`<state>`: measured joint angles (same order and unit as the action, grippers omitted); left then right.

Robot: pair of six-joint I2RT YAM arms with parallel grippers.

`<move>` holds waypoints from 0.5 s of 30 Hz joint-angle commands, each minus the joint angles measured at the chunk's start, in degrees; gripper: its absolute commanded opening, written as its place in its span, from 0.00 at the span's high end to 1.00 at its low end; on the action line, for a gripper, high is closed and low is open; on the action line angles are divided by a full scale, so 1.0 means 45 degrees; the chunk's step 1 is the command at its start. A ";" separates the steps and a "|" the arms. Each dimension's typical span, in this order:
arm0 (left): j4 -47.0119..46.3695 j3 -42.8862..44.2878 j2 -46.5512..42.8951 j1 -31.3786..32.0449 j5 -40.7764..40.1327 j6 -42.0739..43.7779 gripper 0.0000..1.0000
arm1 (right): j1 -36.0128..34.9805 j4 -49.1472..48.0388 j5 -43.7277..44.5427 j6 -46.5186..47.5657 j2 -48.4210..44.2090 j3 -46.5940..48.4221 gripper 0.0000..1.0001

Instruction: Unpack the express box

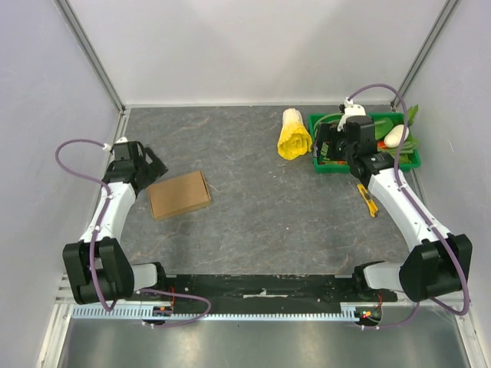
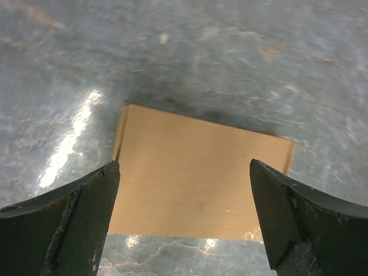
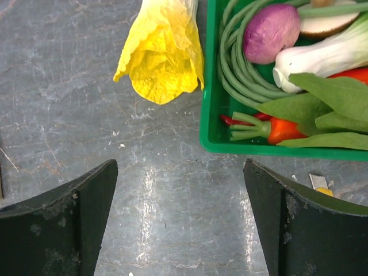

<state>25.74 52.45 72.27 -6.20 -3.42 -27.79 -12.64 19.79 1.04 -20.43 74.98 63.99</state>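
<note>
The express box (image 1: 179, 194), a flat plain brown cardboard mailer, lies closed on the grey table at the left. In the left wrist view the box (image 2: 201, 172) lies just ahead of and below my fingers. My left gripper (image 1: 152, 169) hovers at the box's far-left corner, open and empty; it also shows in the left wrist view (image 2: 184, 167). My right gripper (image 1: 328, 144) is open and empty over the left end of the green tray. In the right wrist view the right gripper (image 3: 181, 164) is above bare table.
A green tray (image 1: 327, 169) of vegetables stands at the back right, and its rim shows in the right wrist view (image 3: 230, 144). A yellow cabbage (image 1: 294, 136) (image 3: 164, 52) lies left of it. A yellow utility knife (image 1: 369, 201) (image 3: 319, 184) lies near the right arm.
</note>
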 commanded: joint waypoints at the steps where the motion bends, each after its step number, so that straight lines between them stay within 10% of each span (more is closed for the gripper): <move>1: -0.0697 -0.0889 0.0267 -0.0497 -0.0920 -0.1793 0.00 | -0.0061 -0.0570 -0.0211 -0.0129 -0.0607 -0.0448 0.02; 15: -0.2105 -0.2454 0.1166 -0.0518 0.0135 -0.2828 0.09 | -0.0042 -0.0648 0.0023 -0.0031 -0.1018 -0.0996 0.02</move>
<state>20.51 43.40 76.93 -8.40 -4.19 -37.12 -12.64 18.92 0.86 -20.53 71.75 60.07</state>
